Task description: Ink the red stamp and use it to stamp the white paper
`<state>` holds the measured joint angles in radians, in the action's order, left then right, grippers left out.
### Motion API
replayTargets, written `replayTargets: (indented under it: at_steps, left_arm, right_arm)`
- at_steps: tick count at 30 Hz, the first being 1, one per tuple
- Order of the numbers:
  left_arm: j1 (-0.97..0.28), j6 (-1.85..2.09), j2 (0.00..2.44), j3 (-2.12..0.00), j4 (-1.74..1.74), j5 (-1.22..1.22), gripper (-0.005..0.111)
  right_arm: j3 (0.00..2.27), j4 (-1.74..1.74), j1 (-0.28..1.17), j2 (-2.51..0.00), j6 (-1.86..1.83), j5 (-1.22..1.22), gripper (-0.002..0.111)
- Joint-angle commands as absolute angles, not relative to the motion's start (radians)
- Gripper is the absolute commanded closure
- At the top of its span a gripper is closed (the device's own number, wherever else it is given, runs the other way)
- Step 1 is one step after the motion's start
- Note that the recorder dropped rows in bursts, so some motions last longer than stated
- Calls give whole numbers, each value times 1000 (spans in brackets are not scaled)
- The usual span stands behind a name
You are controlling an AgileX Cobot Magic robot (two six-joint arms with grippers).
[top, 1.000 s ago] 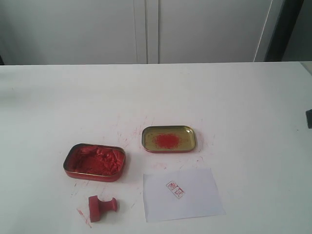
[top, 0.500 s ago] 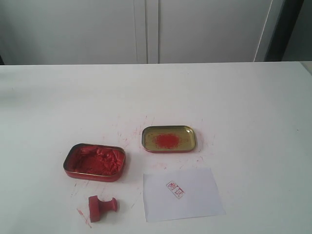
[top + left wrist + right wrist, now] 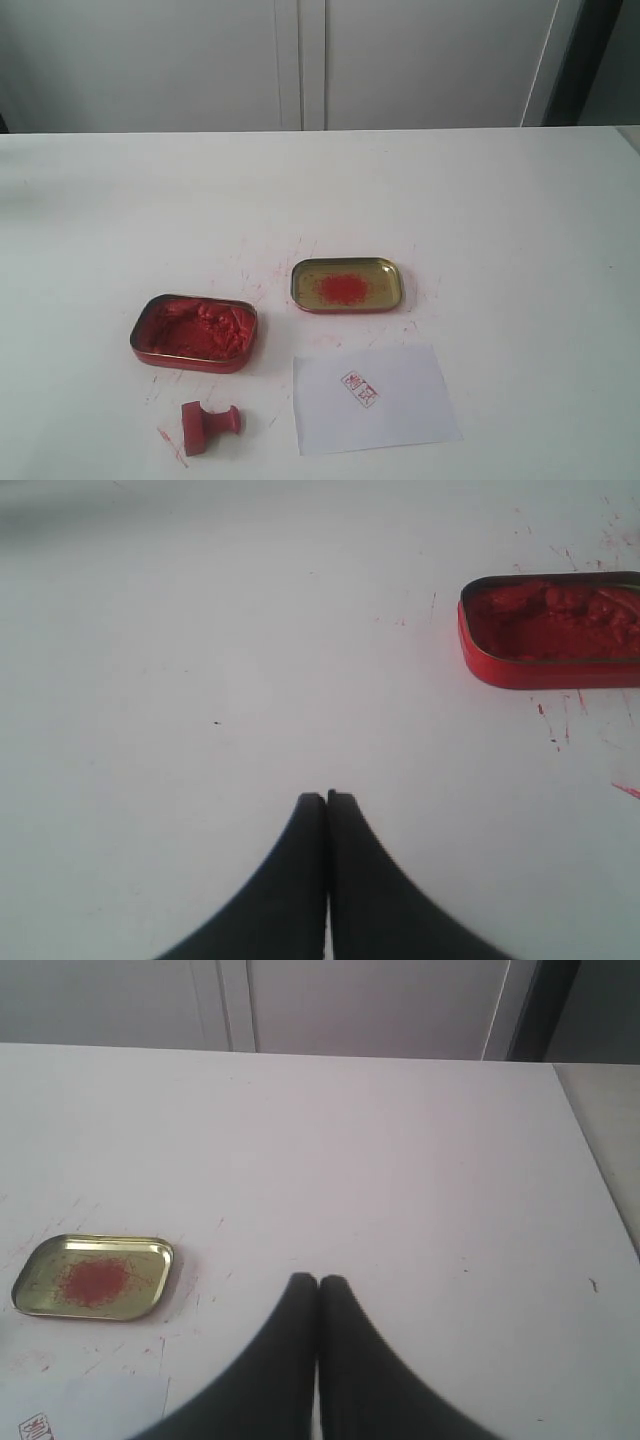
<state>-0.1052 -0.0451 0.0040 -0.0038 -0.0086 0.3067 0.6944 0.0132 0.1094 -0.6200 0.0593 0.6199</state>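
Note:
The red stamp (image 3: 207, 425) lies on its side on the table near the front edge, just in front of the red tin of ink paste (image 3: 194, 331). The white paper (image 3: 373, 397) lies to the stamp's right and bears a small red imprint (image 3: 360, 388); one corner of the paper (image 3: 80, 1412) shows in the right wrist view. My left gripper (image 3: 327, 798) is shut with nothing in it, hanging over bare table beside the red tin (image 3: 553, 628). My right gripper (image 3: 318, 1281) is also shut and empty, to the right of the gold tin (image 3: 93, 1277). Neither gripper appears in the exterior view.
The gold-coloured tin (image 3: 346, 284) with a red smear sits behind the paper. Red ink smudges mark the white tabletop (image 3: 480, 220) around the tins and stamp. White cabinet doors (image 3: 300, 60) rise behind the table's far edge.
A dark part at the right edge of the exterior view one second ago has left the frame. The stamp, the paper and both tins have not moved.

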Motion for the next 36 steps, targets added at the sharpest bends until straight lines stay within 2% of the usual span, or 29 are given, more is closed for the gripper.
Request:
replayTargets:
  at_steps: [1, 20, 36]
  left_arm:
    - [-103, -45, 0, 0, -13, 306, 107]
    - [-103, -45, 0, 0, -13, 306, 107]
    - [-103, -45, 0, 0, -13, 306, 107]
  right_arm:
    - [692, 23, 98, -615, 48, 604, 108]
    - [660, 23, 98, -575, 48, 599, 108]
    - [477, 23, 98, -249, 48, 578, 108]
